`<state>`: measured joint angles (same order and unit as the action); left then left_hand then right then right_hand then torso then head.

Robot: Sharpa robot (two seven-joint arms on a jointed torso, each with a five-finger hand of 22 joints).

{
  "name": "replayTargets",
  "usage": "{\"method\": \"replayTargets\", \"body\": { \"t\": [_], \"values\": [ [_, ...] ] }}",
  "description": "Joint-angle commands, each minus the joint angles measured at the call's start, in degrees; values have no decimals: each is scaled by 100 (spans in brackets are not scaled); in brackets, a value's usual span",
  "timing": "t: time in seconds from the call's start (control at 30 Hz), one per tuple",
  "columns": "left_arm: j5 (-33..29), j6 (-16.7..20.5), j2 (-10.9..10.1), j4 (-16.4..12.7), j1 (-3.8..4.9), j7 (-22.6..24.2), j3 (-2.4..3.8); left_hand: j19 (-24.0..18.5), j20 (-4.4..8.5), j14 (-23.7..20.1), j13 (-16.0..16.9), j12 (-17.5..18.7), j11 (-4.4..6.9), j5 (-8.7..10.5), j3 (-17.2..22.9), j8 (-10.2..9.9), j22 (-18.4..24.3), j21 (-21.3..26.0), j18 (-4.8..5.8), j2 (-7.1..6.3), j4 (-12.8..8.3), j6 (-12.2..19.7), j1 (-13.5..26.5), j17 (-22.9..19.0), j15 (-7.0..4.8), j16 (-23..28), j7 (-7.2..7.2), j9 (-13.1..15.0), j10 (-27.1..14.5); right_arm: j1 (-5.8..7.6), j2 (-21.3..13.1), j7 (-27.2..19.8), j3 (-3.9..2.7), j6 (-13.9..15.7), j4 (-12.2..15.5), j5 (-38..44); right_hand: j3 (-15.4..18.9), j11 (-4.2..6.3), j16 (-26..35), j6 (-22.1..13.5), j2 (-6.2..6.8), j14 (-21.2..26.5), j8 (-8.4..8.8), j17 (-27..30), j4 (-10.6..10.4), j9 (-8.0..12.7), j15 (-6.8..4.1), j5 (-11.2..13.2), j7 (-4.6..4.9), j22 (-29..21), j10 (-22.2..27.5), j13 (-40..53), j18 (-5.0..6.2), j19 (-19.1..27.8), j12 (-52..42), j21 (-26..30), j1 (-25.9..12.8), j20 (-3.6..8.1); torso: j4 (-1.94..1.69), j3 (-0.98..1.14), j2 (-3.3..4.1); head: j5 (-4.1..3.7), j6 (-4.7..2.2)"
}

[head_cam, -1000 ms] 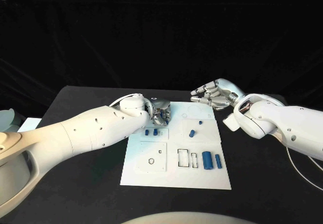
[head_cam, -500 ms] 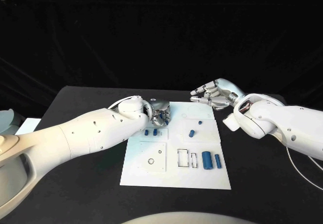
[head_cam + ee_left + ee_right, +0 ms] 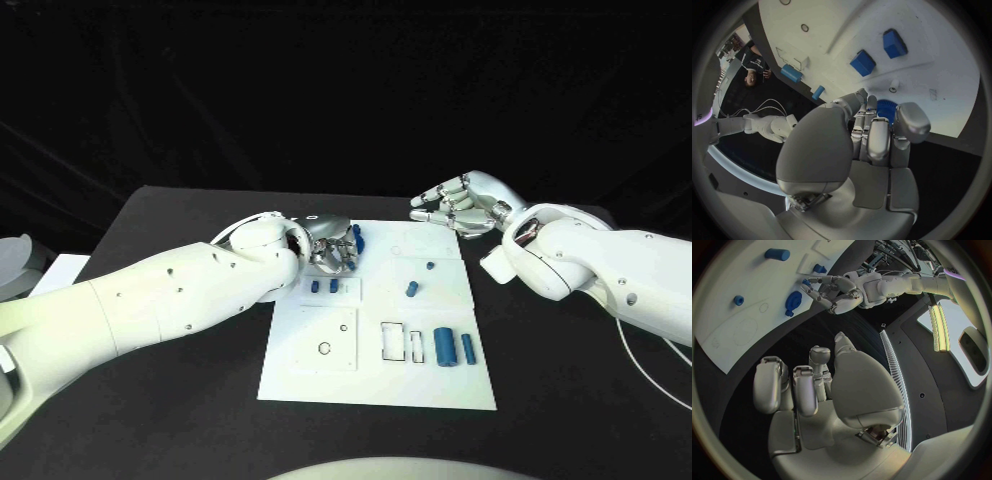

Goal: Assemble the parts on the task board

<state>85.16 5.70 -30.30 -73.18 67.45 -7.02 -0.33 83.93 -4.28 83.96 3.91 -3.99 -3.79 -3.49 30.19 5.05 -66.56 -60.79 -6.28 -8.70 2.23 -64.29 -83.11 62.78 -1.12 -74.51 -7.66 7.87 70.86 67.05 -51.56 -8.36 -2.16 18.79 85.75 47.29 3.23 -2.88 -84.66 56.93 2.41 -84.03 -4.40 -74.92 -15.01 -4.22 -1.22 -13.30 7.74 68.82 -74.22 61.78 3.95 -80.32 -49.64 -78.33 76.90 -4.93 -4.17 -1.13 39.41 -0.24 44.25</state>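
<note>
The white task board lies mid-table. My left hand is over its far left part and has a small blue piece at its fingertips. A blue round part lies on the board beyond the hand, and the right wrist view shows it face-on beside the left hand. Two small blue blocks stand just nearer than that hand. My right hand hovers off the board's far right corner, fingers curled, with nothing in them.
On the board lie a small blue peg, a short blue piece, and a thick blue cylinder beside a thin one. Outlined slots sit left of the cylinders. Black table surrounds the board.
My left hand has risen and turned a little, so the blue round part now shows on the board beyond it. The right hand has hardly moved.
</note>
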Motion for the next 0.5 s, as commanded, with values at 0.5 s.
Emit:
{"method": "replayTargets", "body": {
  "t": [0.5],
  "values": [
    [-579,73,-573,-337,66,-267,79,61,4,138,-6,35,-8,-36,34,-32,-10,22,38,-26,6,-69,118,-25,-9,-13,-11,-15,59,-4,-1,-59,0,-77,-21,48,33,13,24,42,-68,-433,11,-823,14,-8,-30,-38,3,1,-13,6,41,1,-19,28,8,44,16,-7,11,37,-21]
  ]
}}
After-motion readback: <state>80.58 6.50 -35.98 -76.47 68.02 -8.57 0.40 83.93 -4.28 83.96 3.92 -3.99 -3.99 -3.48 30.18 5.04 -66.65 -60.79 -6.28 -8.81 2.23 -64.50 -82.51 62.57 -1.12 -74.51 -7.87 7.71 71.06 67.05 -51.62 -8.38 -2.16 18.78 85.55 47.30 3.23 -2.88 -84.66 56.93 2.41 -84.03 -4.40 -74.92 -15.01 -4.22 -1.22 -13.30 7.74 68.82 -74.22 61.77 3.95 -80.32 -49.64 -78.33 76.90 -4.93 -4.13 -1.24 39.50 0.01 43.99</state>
